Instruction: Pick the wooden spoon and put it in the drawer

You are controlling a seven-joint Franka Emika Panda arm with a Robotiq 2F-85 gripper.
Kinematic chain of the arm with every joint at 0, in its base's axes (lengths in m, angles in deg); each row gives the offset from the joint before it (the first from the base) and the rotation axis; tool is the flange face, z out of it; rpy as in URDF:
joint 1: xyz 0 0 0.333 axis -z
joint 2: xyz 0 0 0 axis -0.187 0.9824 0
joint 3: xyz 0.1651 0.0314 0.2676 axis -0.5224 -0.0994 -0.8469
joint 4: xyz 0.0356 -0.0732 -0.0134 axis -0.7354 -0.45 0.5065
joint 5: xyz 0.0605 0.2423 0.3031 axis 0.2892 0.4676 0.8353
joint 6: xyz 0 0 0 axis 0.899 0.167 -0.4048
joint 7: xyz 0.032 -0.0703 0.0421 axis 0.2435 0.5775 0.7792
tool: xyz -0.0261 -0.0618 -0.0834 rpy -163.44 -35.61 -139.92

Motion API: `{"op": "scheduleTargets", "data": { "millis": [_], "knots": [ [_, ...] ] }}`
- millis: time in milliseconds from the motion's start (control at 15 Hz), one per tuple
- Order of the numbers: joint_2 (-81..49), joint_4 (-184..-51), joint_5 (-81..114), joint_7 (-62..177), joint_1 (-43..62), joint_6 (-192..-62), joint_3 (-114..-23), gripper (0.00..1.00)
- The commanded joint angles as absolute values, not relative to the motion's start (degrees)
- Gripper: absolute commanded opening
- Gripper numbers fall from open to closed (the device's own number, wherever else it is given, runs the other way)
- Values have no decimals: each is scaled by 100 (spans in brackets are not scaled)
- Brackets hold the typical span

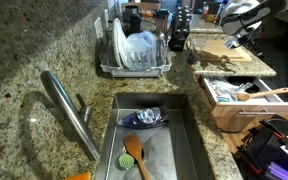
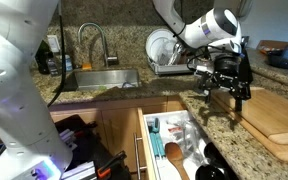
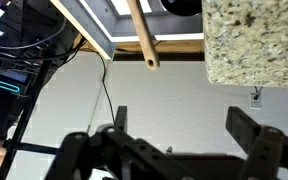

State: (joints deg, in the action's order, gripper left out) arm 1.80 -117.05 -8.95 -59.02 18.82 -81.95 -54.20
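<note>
The wooden spoon (image 1: 264, 95) lies across the open drawer (image 1: 232, 112), with its handle reaching past the drawer's edge. In the wrist view its pale handle (image 3: 141, 35) sticks out over the drawer's wooden rim (image 3: 84, 25). The drawer also shows open below the counter in an exterior view (image 2: 140, 145), with several utensils inside. My gripper (image 2: 227, 92) hangs above the counter edge near the drawer, apart from the spoon. Its fingers (image 3: 184, 125) are spread wide with nothing between them. It also shows at the top right of an exterior view (image 1: 246, 38).
The steel sink (image 1: 184, 140) holds a blue bowl (image 1: 144, 118), a wooden spatula and a green scrub brush. A dish rack (image 1: 134, 55) stands behind it. A wooden cutting board (image 2: 274, 115) lies on the granite counter (image 3: 254, 40) beside the gripper.
</note>
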Motion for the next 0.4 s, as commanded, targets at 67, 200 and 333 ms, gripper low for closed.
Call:
{"op": "scheduleTargets", "data": {
  "millis": [67, 200, 333],
  "knots": [
    [189, -11687, -906, -5901, 1956, -8089, -5402, 100],
    [189, -11687, -907, -5902, 1981, -8015, -5391, 100],
    [189, -11687, -907, -5902, 1981, -8005, -5391, 100]
  ]
}}
